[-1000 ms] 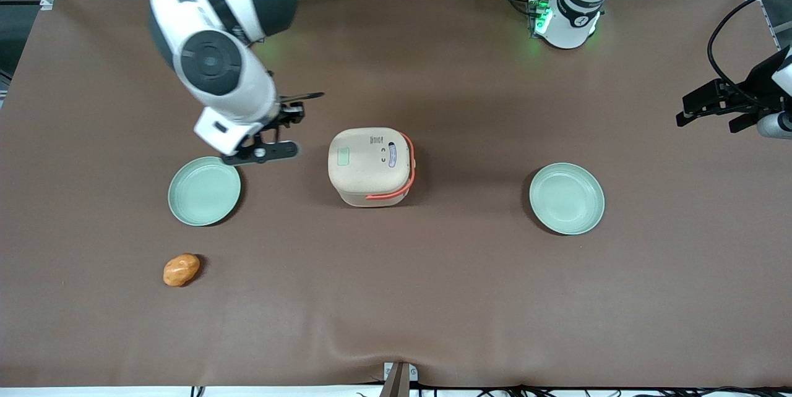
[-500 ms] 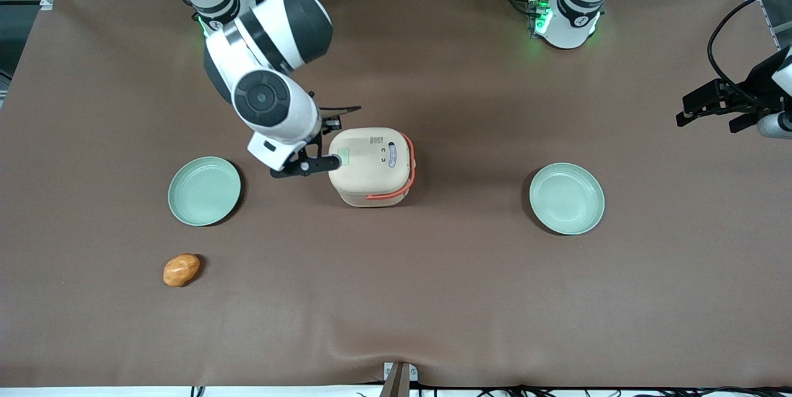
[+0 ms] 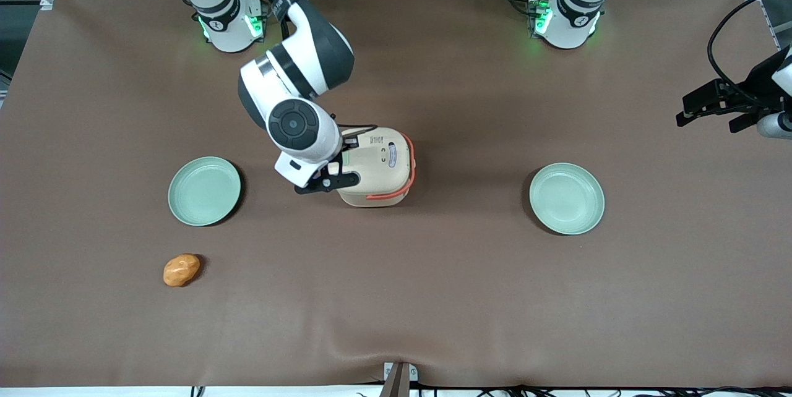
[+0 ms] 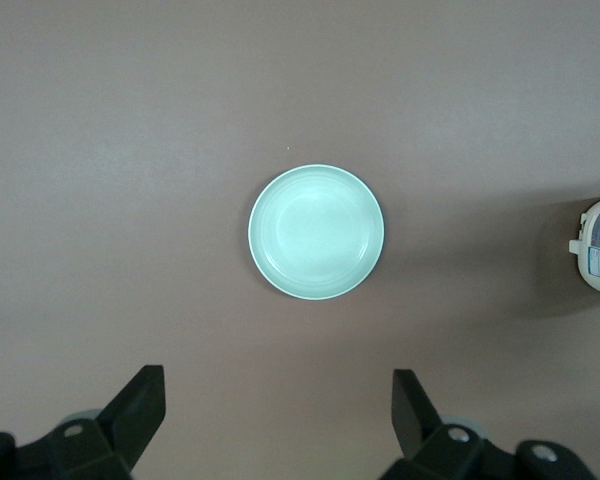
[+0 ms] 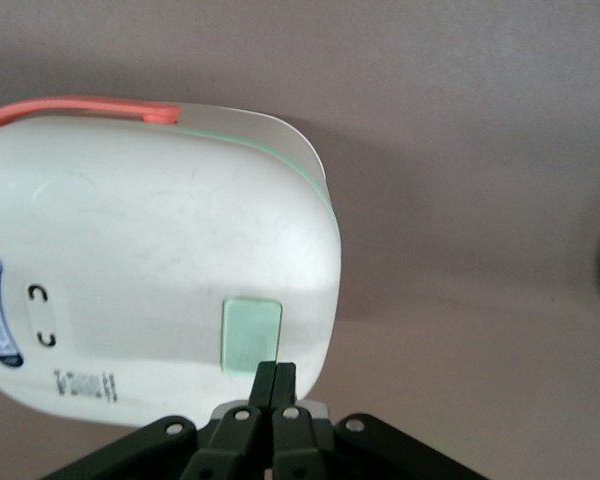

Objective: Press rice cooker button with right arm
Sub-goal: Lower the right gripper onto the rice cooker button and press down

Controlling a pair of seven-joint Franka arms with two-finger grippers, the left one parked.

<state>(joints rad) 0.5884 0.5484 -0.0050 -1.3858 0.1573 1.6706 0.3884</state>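
Here the closed claw [image 5: 275, 378] meets the rice cooker [image 3: 378, 165], plates [image 3: 204, 191] flanking it unobstructed.

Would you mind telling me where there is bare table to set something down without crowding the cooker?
Free cloth lies between the rice cooker and the plate toward the parked arm's end, and nearer the front camera than the cooker. It is crowded where the shut gripper sits at the cooker's button, near the other plate and potato.
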